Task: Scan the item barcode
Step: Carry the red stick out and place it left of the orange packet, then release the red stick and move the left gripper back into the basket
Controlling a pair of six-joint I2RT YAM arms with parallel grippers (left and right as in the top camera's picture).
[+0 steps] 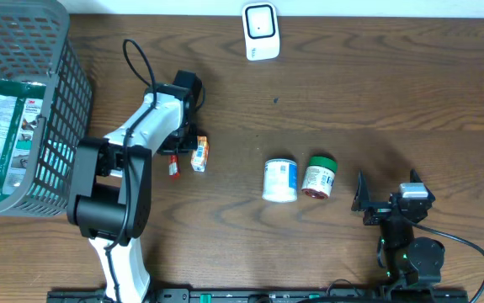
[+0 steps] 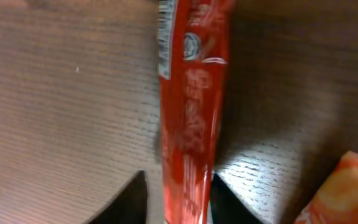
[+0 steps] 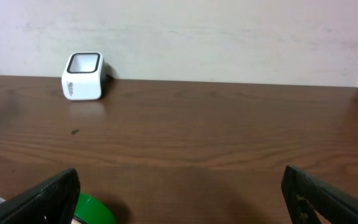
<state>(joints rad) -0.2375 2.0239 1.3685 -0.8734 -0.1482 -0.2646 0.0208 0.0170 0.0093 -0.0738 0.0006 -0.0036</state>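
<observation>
Lit evenly and fairly brightly from above in the overhead view, with short soft shadows beside the white tub (image 1: 280,180) and the green-lidded jar (image 1: 319,177) on the desk (image 1: 351,93). Sharp there, with the basket (image 1: 56,76) leaning outward at the left edge. Dimmer in the left wrist view: red packet (image 2: 191,112) too close and blurred, deep shadow on its right, a bright patch low on the wood. Softly lit in the right wrist view, pale sheen on the desk, right claw (image 3: 179,199) dark and out of focus.
</observation>
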